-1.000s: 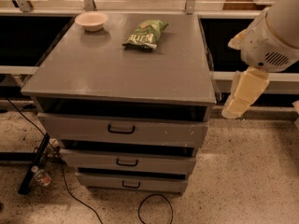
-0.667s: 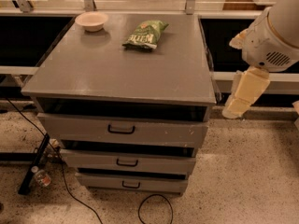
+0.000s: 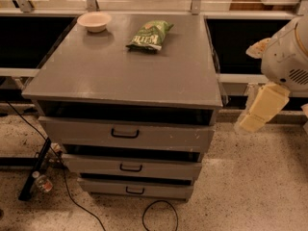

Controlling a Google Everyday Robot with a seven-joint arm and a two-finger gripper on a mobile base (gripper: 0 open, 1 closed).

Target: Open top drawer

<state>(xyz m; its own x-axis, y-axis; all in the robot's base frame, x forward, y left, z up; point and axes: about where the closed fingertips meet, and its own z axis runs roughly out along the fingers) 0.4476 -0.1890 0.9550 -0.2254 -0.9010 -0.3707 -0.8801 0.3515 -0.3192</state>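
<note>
The top drawer is the widest grey drawer front, just under the cabinet top, with a small black bar handle at its centre. A dark gap shows between its upper edge and the cabinet top. My gripper is cream-coloured and hangs below the white arm housing. It is to the right of the cabinet, about level with the cabinet's front edge. It is well away from the handle and holds nothing that I can see.
Two narrower grey drawers sit below the top one. A white bowl and a green chip bag lie on the cabinet top. Black cables and a small bottle lie on the speckled floor at left.
The arm and gripper have shifted slightly to the right. The drawers have not moved.
</note>
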